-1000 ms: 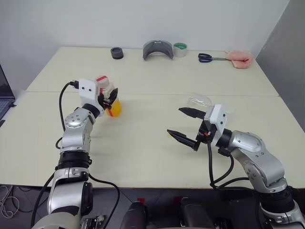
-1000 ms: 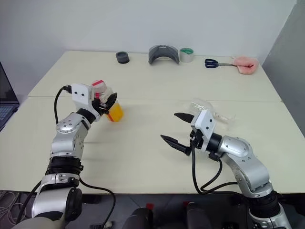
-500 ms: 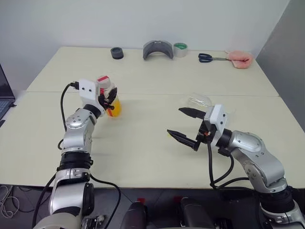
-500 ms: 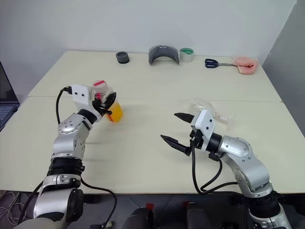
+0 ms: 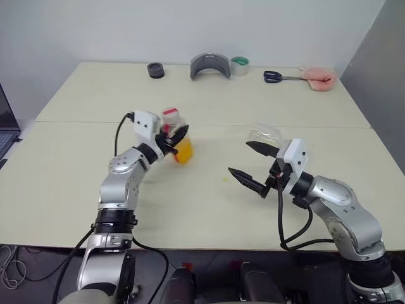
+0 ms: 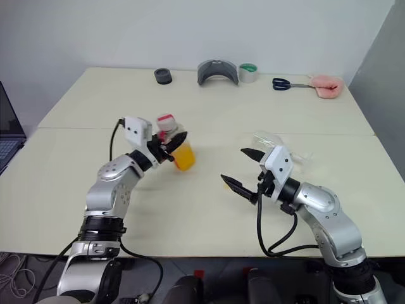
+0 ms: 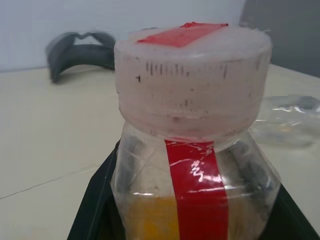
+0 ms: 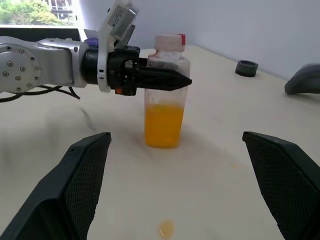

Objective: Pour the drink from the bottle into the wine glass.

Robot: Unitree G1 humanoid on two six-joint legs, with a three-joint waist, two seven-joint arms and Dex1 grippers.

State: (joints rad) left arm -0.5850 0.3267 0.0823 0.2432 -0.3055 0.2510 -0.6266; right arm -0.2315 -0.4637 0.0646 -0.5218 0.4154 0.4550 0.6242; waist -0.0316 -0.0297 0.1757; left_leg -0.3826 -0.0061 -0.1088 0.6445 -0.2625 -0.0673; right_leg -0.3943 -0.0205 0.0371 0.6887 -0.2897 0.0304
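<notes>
Left gripper (image 5: 178, 135) jaws pinched the capped bottle (image 5: 178, 136) upright mid-desk, right gripper (image 5: 253, 167) jaws spread empty near the toppled glass (image 5: 266, 133); I'd stand the glass and uncap before tilting.

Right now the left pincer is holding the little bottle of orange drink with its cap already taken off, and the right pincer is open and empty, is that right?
Not quite: the cap is on the bottle, as the left wrist view shows. The rest holds: the left pincer is shut on the bottle with its orange drink, and the right pincer is open and empty.
</notes>
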